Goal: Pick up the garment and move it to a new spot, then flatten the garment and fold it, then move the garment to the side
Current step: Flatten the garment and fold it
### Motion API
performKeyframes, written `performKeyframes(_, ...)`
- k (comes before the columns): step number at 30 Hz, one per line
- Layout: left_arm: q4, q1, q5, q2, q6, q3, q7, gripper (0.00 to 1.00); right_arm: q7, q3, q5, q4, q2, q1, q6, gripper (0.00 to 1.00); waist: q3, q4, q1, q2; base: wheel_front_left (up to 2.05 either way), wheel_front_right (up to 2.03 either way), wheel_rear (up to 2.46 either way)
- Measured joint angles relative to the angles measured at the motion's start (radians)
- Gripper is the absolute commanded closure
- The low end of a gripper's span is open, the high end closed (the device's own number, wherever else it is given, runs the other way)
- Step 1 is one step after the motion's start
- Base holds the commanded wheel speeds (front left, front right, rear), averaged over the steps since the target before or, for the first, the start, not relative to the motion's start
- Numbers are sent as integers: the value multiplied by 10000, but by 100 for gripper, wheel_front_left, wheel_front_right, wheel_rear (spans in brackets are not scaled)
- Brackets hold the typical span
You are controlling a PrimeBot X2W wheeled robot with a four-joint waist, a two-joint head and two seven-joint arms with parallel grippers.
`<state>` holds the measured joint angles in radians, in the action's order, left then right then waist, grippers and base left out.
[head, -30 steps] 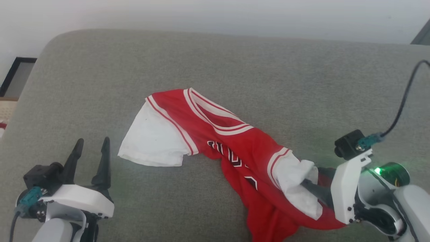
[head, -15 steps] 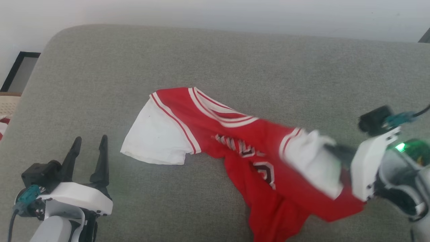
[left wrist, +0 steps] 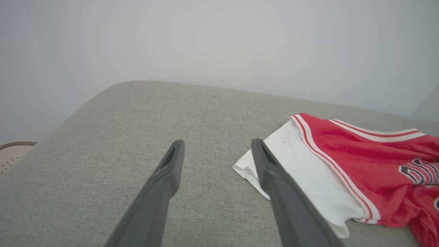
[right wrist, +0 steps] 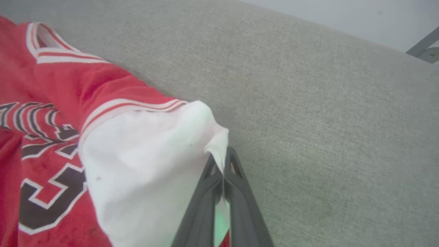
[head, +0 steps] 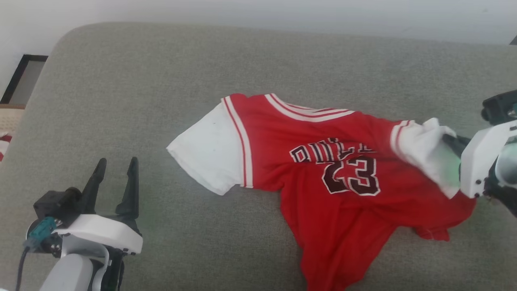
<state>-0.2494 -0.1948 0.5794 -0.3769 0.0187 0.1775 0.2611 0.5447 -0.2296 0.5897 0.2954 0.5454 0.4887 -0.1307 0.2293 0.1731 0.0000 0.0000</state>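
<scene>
Garment (head: pixel 282 161) front reads "23" under creased lettering; right end effector (right wrist: pixel 223 154) clamped on sleeve (right wrist: pixel 147 164), left end effector (head: pixel 117 161) spread, empty

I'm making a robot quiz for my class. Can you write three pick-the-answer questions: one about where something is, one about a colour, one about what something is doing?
1. Where is the left end effector compared with the shirt?
A. Lying on it
B. Beside it, not touching
C. Under it

2. What colour are the sleeves?
A. Blue
B. White
C. Black

3. What is the right end effector doing?
A. Standing open
B. Shut on nothing
C. Shut on a sleeve

1 B: grey cushion shows between them.
2 B: both sleeves are white.
3 C: white cloth is pinched between its fingers.
</scene>
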Motion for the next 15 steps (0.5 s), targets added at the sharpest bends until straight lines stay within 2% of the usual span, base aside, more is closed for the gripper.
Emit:
performKeyframes(8,-148,-173,-111,79,-104,46,2,0,-662,-391,-284,2548,-54,1300,-2,100,214,215,0,0,0,0,0)
performKeyframes(9,-169,-200,-127,88,-111,58,2,0,-755,-458,-307,2888,-107,1448,-2,90,232,232,1,0,0,0,0)
performKeyframes(11,-203,-286,-148,100,-153,79,2,0,-788,-686,-345,3501,-186,1737,-2,93,256,263,0,0,0,0,0)
performKeyframes(12,-224,-329,-163,102,-161,84,2,0,-830,-802,-355,3760,-228,1864,-2,87,262,271,0,0,0,0,0)
performKeyframes(13,-245,-361,-169,105,-171,94,2,0,-890,-888,-351,4019,-265,1996,-2,69,260,277,0,0,0,0,0)
performKeyframes(14,-272,-373,-178,107,-182,107,2,0,-988,-982,-353,4266,-280,2127,0,26,253,278,1,0,0,0,0)
performKeyframes(15,-297,-383,-194,105,-192,123,2,0,-1103,-1062,-353,4433,-293,2266,-2,0,243,275,0,0,0,0,0)
